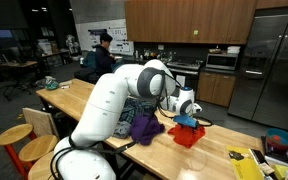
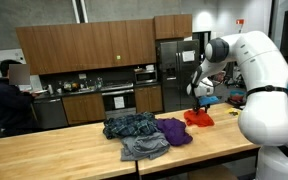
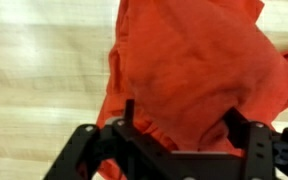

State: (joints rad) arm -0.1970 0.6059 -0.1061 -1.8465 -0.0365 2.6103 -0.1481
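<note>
An orange-red cloth (image 3: 189,60) lies crumpled on the wooden table and fills most of the wrist view. It also shows in both exterior views (image 1: 189,134) (image 2: 198,118). My gripper (image 3: 182,118) is open, its two black fingers spread wide on either side of the cloth's near part. In both exterior views the gripper (image 1: 188,110) (image 2: 200,97) points down just above the cloth. Whether the fingertips touch the cloth I cannot tell.
A purple cloth (image 2: 174,130) (image 1: 144,127), a dark plaid garment (image 2: 130,125) and a grey cloth (image 2: 144,148) lie beside it on the long wooden table (image 2: 44,150). Yellow and other items (image 1: 246,162) sit at the table's end. A person (image 1: 97,58) stands behind.
</note>
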